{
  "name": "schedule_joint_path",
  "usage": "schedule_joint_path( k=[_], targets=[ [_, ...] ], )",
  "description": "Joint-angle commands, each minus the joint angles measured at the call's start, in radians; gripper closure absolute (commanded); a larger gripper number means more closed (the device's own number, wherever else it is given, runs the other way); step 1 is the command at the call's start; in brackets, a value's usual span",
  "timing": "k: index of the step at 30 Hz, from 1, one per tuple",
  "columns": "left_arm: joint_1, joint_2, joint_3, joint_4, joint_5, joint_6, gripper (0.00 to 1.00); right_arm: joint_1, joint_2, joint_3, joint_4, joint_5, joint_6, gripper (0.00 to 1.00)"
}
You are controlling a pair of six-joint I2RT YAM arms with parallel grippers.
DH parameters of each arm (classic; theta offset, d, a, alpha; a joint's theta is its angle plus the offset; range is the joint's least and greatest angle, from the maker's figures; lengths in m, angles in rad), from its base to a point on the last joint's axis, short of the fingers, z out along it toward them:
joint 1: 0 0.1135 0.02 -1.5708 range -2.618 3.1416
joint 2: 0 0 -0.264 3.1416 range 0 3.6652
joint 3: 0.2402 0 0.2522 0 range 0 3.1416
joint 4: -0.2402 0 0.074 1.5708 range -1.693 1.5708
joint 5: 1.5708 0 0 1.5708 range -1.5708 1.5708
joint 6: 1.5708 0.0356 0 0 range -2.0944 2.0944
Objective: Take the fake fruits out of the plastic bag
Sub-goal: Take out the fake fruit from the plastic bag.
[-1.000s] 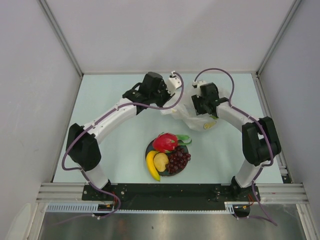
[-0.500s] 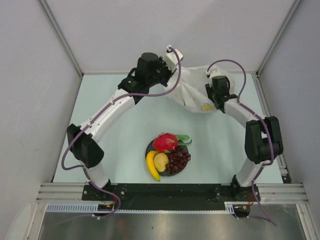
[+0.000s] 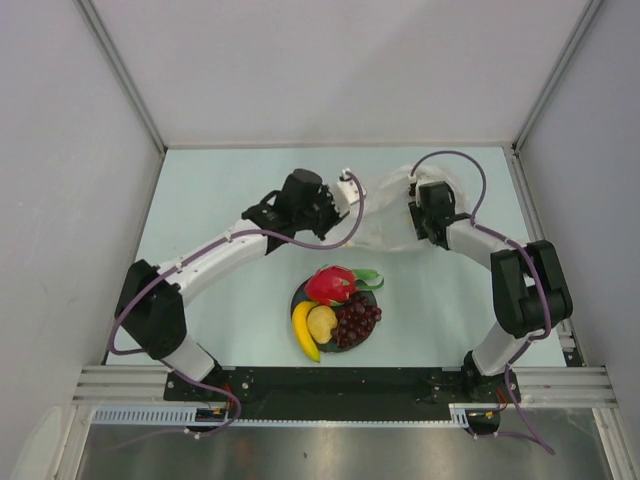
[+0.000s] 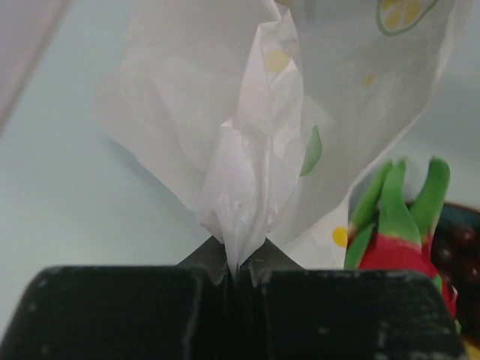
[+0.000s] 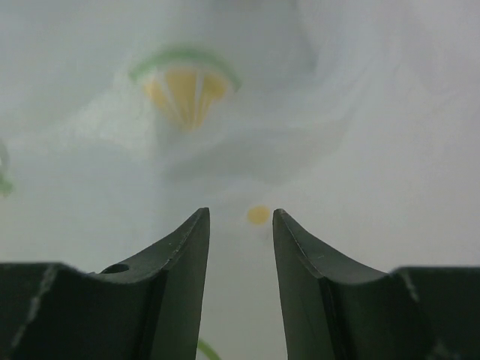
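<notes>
Crinkly translucent plastic bag [image 4: 187, 97], matt table [image 3: 200, 190]

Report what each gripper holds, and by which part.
The left gripper is shut on a bunched fold of the plastic bag. The right gripper faces the bag with its jaws apart, holding nothing.

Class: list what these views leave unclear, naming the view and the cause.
Bag contents: top view, crumpled plastic hides them.
Whether the right hand touches the bag: right wrist view, blurred.
Plate: left wrist view, cut off by the edge, behind the dragon fruit.
</notes>
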Motion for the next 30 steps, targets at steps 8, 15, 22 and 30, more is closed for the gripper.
schedule_joint_path(
  k=[8, 15, 22, 30],
  targets=[
    [-0.046, 0.053, 0.059, 0.075, 0.028, 0.033, 1.00, -0.018, -0.034, 0.004, 0.006, -0.058, 0.008, 0.50],
    [-0.046, 0.089, 0.162, 0.043, 0.080, -0.008, 1.00, -0.059, 0.082, 0.137, -0.001, -0.139, 0.049, 0.39],
    [-0.044, 0.124, 0.203, 0.009, 0.126, 0.018, 1.00, -0.088, 0.236, 0.275, 0.006, -0.235, 0.122, 0.32],
    [-0.044, 0.158, 0.223, -0.010, 0.157, 0.047, 1.00, -0.088, 0.435, 0.487, 0.027, -0.265, 0.132, 0.24]
  ],
)
